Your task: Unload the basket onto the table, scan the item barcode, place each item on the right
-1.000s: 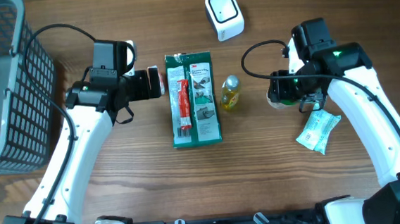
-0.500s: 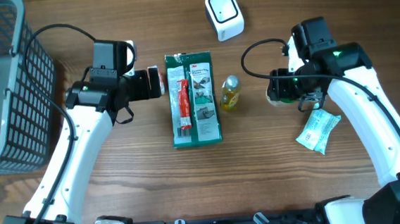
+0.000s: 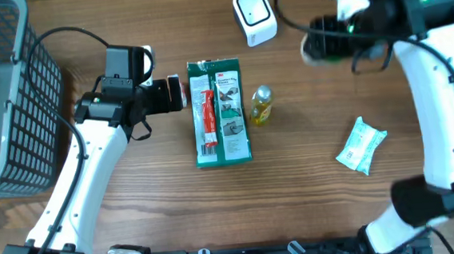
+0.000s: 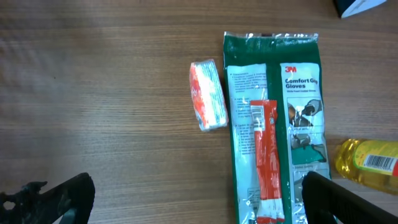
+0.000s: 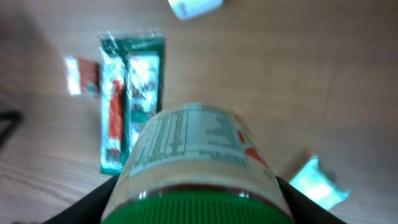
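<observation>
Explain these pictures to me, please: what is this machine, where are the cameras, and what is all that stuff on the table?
These are two robot arms at a wooden table. One picture looks down from above; the other two come from small cameras on each wrist. The left fingers stand open and empty beside a green glove pack. The right fingers hold a jar with a green lid, up near the white scanner, seemingly to read its barcode. Also there: a yellow bottle, a small orange-and-white packet, a pale pouch and, at the left, a basket.
</observation>
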Robot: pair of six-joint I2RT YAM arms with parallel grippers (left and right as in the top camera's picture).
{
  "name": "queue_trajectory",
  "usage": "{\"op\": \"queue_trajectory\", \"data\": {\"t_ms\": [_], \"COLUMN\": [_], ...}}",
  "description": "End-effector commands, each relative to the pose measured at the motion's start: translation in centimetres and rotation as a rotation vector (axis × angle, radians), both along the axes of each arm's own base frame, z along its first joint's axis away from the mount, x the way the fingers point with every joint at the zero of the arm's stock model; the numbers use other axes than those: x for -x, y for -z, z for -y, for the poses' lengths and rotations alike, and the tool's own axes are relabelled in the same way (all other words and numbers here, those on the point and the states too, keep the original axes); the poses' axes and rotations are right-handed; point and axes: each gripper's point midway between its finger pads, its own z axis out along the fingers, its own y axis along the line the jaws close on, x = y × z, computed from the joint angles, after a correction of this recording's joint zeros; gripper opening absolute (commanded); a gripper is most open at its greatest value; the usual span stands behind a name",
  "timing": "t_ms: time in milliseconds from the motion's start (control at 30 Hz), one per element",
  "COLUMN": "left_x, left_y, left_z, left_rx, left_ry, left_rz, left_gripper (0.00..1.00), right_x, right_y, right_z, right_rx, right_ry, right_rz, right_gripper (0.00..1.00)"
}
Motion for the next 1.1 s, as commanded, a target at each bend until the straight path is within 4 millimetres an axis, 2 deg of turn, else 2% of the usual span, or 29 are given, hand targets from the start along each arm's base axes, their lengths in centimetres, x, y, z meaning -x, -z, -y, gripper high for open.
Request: {"op": "queue_trajectory", "data": {"t_ms": [0, 100, 167, 267, 400, 567, 667, 833, 900, 1067], "left_x": [-0.3, -0.3, -0.3, -0.3, -0.3, -0.3, -0.3, -0.3, -0.3, -0.3], "left_y": [-0.6, -0.6, -0.6, -0.6, -0.6, -0.6, -0.6, -0.6, -0.6, -0.6], "left_z": [-0.2, -0.2, -0.2, -0.2, -0.2, -0.2, -0.2, -0.2, -0.2, -0.2], "left_rx": [-0.007, -0.007, -0.007, -0.007, -0.007, -0.007, -0.007, -0.007, -0.007, -0.007], "left_ry": [-0.003, -0.003, -0.003, -0.003, -0.003, -0.003, -0.003, -0.003, -0.003, -0.003], "left_rz": [0.019, 0.019, 0.019, 0.019, 0.019, 0.019, 0.019, 0.019, 0.019, 0.019], "left_gripper": [1.0, 1.0, 1.0, 1.0, 1.0, 1.0, 1.0, 1.0, 1.0, 1.0], "right_x": [-3.9, -10.0, -15.3, -20.0, -23.7, -26.1, -26.6, -27.5, -27.6, -27.9], "right_y": [1.0, 4.8, 6.6, 7.5, 6.9, 5.6, 7.0, 12.2, 13.6, 13.8], "right_z": [-1.1, -2.8, -5.3, -7.1, -8.1, -8.5, -8.2, -8.5, -9.0, -8.9], "right_rx": [0.013, 0.032, -0.014, -0.027, -0.007, -0.068, -0.117, -0.114, -0.134, -0.127], "right_ry": [-0.075, -0.15, -0.191, -0.184, -0.114, -0.036, 0.064, 0.084, 0.071, 0.069], "right_rz": [0.033, 0.109, 0.234, 0.375, 0.53, 0.629, 0.592, 0.515, 0.488, 0.501], "right_gripper": [0.04, 0.04, 0.04, 0.04, 0.04, 0.04, 0.04, 0.04, 0.04, 0.04]}}
